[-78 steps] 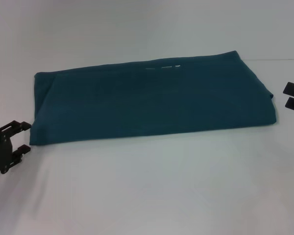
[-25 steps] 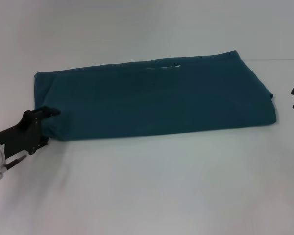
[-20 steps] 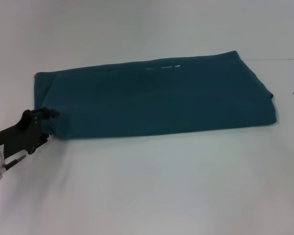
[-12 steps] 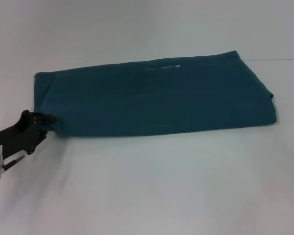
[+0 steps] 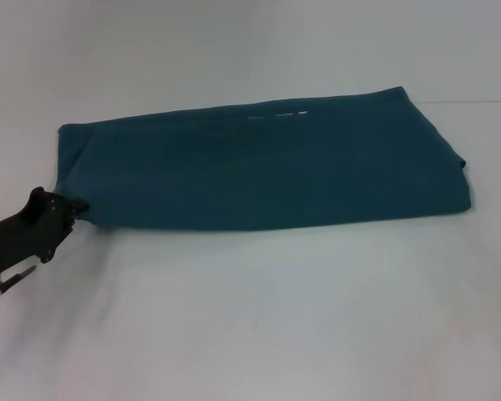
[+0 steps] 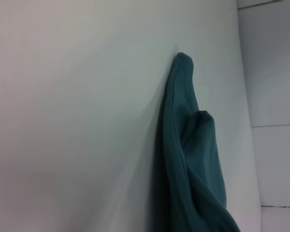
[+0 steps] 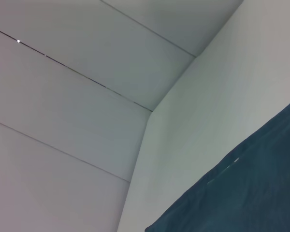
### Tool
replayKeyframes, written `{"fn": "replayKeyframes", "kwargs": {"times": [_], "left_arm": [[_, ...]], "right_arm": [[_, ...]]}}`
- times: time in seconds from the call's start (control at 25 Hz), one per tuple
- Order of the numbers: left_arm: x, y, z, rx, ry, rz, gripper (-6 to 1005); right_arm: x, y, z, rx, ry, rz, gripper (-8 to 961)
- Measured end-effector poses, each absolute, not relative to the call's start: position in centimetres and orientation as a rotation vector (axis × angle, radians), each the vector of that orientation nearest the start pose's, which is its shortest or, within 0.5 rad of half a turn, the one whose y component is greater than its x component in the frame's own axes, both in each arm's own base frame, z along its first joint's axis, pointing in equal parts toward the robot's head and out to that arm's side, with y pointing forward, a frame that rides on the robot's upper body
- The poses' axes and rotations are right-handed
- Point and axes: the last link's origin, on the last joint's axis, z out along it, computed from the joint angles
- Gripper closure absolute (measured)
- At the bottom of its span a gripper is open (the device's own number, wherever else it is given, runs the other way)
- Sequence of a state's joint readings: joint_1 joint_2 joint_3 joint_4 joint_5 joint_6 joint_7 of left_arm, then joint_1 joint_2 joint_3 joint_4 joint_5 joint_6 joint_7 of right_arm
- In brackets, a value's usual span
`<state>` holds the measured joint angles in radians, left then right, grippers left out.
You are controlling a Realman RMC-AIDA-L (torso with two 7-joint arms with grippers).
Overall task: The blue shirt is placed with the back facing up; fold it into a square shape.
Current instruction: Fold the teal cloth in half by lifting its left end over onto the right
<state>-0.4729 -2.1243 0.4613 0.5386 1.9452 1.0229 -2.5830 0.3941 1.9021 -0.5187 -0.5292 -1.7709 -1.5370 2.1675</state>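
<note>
A plain white desk [image 5: 259, 326] is seen across the whole head view, smooth and unmarked. Behind the desk, a pale wall [image 7: 63, 121] is shown in the right wrist view, divided into wide panels by thin dark seams. The wall is met by the desk along a straight edge, and the same panel seams [image 6: 273, 125] are picked up beyond the desk's far edge in the left wrist view.

The shirt [image 5: 259, 163] is matt, soft woven cloth; the counter [image 5: 259, 317] beneath it is smooth, matt white; the left pincer [image 5: 73, 205] looks matt black plastic.
</note>
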Motion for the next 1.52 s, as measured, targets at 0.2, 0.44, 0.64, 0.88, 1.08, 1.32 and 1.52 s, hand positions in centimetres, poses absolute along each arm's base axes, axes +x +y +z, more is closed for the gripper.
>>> {"fn": "replayKeyframes", "kwargs": {"times": [0.2,0.44,0.64,0.88,1.08,1.32,1.52], "left_arm": [[-35.4,34.1,1.7,1.635,2.808,1.426,979],[-37.2,32.4,3.6,1.672,2.835,1.472,980],[-39.0,31.1,5.3,1.647,2.868,1.577,980],[-40.3,29.9,7.2,1.676,2.895,1.618,980],[-39.6,30.0,7.6,1.758,2.811,1.622,979],[-36.9,31.3,7.6,1.805,2.601,1.702,974],[-34.0,33.0,6.9,1.852,2.425,1.7,969]], "right_arm": [[33.7,31.8,9.6,-1.916,1.748,1.175,178],[33.6,31.8,9.3,-1.903,1.763,1.2,178],[33.6,31.8,8.6,-1.892,1.789,1.208,178],[33.7,31.6,8.2,-1.878,1.809,1.212,178],[33.7,31.7,8.1,-1.883,1.812,1.208,179],[33.7,31.5,7.8,-1.885,1.816,1.203,179],[33.7,31.5,7.5,-1.896,1.808,1.198,179]]}}
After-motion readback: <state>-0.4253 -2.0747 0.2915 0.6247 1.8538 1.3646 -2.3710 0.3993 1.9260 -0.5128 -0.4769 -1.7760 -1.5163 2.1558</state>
